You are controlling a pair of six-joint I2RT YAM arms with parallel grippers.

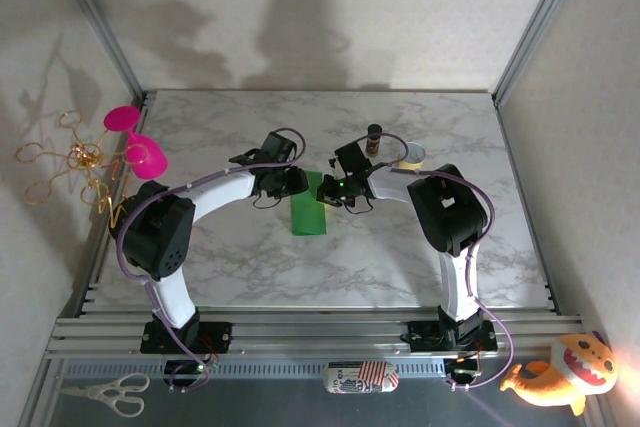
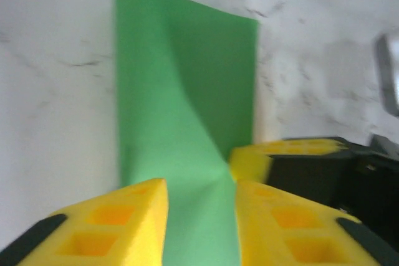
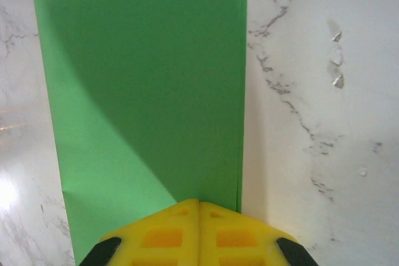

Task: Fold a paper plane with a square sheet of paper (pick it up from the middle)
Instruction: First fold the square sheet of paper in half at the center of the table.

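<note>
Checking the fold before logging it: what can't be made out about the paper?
Top external: the layers of the sheet of paper are too small to count.
Right wrist: its near edge hides behind the right gripper, jaws shut; pinched or not, unclear.
Left wrist: blurred; the left gripper and bottom edge cut off its near end.

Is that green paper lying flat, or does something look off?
The paper is not flat: a slanted ridge buckles up across it, starting where the right gripper pinches its edge, close by the left gripper's open fingers. Otherwise nothing stands out.
</note>
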